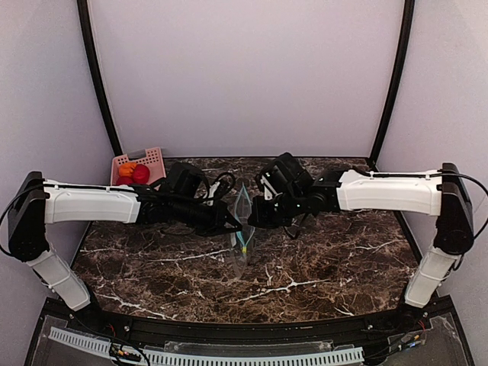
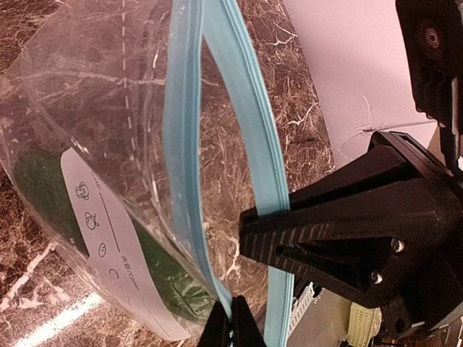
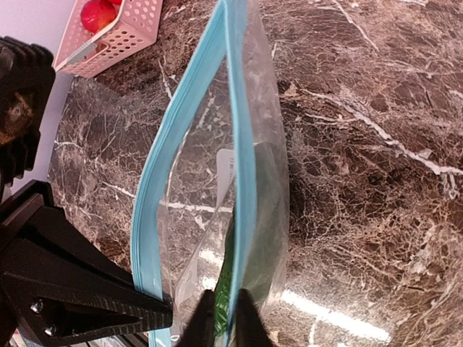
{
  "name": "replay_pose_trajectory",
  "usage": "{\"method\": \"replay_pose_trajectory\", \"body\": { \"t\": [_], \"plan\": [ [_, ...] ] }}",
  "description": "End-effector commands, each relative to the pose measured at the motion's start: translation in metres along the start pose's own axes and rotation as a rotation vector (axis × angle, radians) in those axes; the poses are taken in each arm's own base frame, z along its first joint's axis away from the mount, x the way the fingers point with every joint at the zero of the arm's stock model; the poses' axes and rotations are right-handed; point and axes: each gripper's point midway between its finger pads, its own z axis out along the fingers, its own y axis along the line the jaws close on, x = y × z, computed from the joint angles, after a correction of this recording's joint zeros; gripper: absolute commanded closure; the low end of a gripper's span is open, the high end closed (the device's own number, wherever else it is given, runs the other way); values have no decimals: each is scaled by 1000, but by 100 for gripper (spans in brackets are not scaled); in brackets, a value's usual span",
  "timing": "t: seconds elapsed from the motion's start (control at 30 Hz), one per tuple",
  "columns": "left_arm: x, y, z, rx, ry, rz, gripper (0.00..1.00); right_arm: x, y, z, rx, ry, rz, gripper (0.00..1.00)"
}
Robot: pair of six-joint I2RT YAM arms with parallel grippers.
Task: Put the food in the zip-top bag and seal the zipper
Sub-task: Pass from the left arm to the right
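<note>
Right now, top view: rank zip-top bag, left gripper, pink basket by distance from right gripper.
1. zip-top bag, held by the right gripper, centre.
2. left gripper, just across the bag.
3. pink basket, back left corner.

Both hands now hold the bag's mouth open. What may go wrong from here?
1. The left hand and right hand each pinch only a thin bit of the zipper; a strip may slip free and the zip-top bag would sag shut.
2. The red fruit lies in the pink basket, and neither hand is free to fetch it.
</note>
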Motion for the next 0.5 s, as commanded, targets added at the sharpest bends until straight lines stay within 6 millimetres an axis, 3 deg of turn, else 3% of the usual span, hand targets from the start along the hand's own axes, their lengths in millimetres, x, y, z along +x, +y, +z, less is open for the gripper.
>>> {"method": "replay_pose_trajectory", "body": {
  "t": [0.0, 0.1, 0.13, 0.17, 0.2, 0.3, 0.37, 0.47],
  "plan": [
    [-7, -14, -5, 34, -9, 38, 99, -12, 17, -12, -35, -28, -13, 100],
    [-21, -21, -13, 19, -26, 82, 97, -24, 23, -33, -33, -69, 13, 100],
    [-23, -19, -15, -2, -17, 116, 85, -31, 24, -42, -25, -100, 27, 100],
    [-35, -32, -22, 3, -46, 155, 75, -37, 21, -50, -2, -134, 38, 100],
    [-36, -33, -25, -17, -37, 205, 54, -42, 17, -57, 24, -161, 57, 100],
    [-53, -61, -43, 6, -84, 332, 20, -52, 6, -68, 86, -225, 110, 100],
    [-52, -67, -49, 16, -91, 370, 10, -55, 2, -71, 104, -249, 147, 100],
    [-32, -62, -42, 9, -48, 383, 4, -59, -2, -72, 116, -280, 217, 100]
  ]
}}
